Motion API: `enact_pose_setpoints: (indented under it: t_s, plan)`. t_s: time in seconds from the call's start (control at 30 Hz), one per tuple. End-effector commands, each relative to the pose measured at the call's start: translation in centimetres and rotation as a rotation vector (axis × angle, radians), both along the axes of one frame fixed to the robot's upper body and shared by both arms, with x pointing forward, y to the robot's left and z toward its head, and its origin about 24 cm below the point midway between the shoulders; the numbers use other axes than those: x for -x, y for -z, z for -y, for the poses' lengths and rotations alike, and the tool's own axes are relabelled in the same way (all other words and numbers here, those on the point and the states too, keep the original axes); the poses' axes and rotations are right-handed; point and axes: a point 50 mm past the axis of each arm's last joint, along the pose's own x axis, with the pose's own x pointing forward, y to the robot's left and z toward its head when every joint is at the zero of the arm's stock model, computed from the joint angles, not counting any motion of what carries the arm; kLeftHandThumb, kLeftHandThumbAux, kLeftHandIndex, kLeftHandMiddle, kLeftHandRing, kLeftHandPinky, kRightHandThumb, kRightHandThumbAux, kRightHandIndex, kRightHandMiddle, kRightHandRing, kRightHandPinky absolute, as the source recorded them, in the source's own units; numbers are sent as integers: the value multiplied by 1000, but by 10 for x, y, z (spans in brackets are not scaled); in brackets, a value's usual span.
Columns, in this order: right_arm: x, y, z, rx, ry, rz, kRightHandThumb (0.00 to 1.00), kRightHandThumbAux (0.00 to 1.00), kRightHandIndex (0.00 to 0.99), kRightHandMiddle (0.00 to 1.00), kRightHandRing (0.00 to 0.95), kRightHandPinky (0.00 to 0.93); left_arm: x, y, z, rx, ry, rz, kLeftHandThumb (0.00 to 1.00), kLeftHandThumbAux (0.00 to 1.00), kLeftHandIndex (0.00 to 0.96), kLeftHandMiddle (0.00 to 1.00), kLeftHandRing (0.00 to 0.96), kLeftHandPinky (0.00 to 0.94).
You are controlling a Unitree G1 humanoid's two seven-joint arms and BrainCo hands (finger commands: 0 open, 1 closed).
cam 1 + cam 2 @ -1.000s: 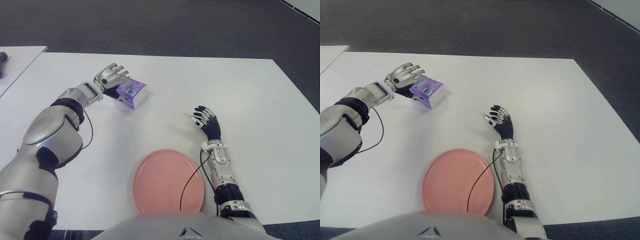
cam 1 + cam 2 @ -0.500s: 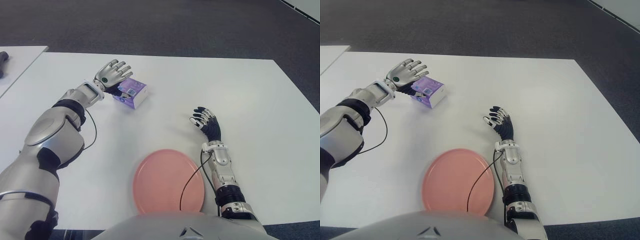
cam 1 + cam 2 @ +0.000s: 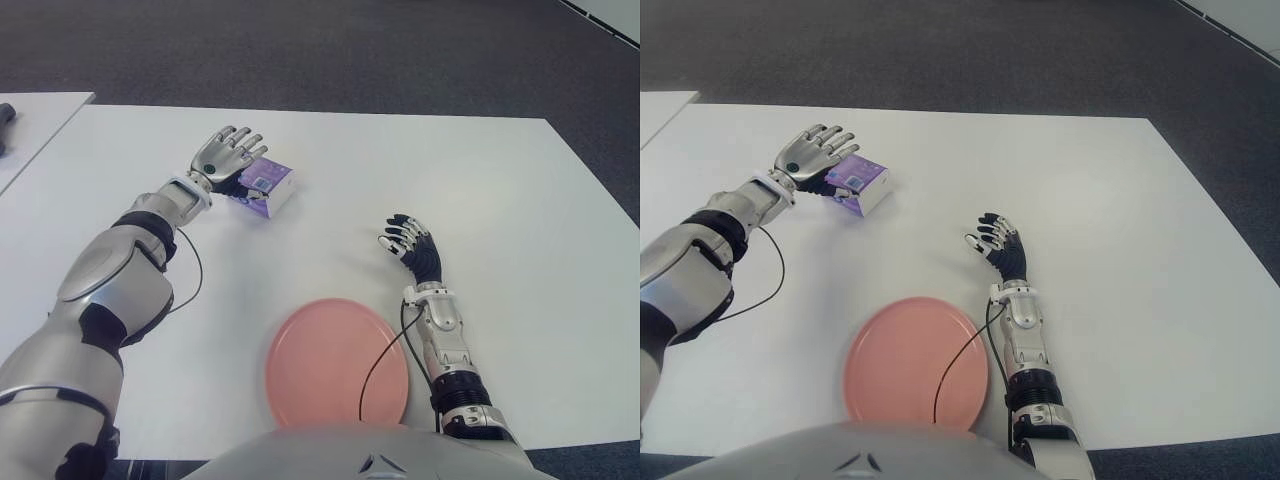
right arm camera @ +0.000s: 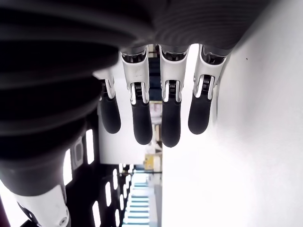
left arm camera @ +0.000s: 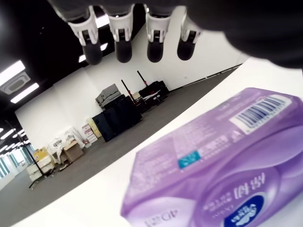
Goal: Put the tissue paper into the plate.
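While tissue paper pack [image 3: 262, 187] sits on bench [image 3: 480, 180], upper left of frame, nothing lifted yet. Left hand [image 3: 225, 157] over it, fingers [image 5: 124, 43] spread wide, no grip. Plate [image 3: 337, 362] bare, lower centre, well apart. Right hand [image 3: 410, 244] idle right of plate, fingers loosely extended. Grasp, carry, release all remaining.

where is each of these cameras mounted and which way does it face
Left eye view: on the head, looking forward and down at the white table; shows both arms, the left hand over the purple tissue pack, the right hand beyond the pink plate.
Right eye view: beside it, the same scene from slightly to the right.
Left wrist view: on the left wrist, looking past spread fingers at the tissue pack.
Right wrist view: on the right wrist, showing its relaxed fingers above the table.
Shared: tissue pack in eye and left wrist views.
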Motion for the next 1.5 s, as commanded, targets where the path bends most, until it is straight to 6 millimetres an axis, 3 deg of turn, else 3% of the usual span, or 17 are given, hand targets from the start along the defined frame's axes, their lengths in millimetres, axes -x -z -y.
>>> enact_pose_setpoints:
  t_s: [0.03, 0.33, 0.87, 1.5]
  plan:
    - [17, 27, 3, -9, 16, -152, 389, 765, 265, 324, 315, 301, 8, 16, 1, 94, -31, -47, 480, 107, 0, 0, 0, 0]
    - [18, 27, 4, 1, 11, -155, 380, 771, 262, 326, 312, 295, 11, 22, 3, 154, -43, -76, 493, 118, 0, 0, 0, 0]
    - [22, 26, 4, -1, 7, -141, 361, 777, 268, 315, 296, 287, 13, 30, 5, 103, -38, -145, 492, 120, 0, 0, 0, 0]
    - [23, 28, 5, -16, 27, -158, 391, 785, 265, 307, 294, 292, 20, 47, -7, -161, -69, -246, 495, 117, 0, 0, 0, 0]
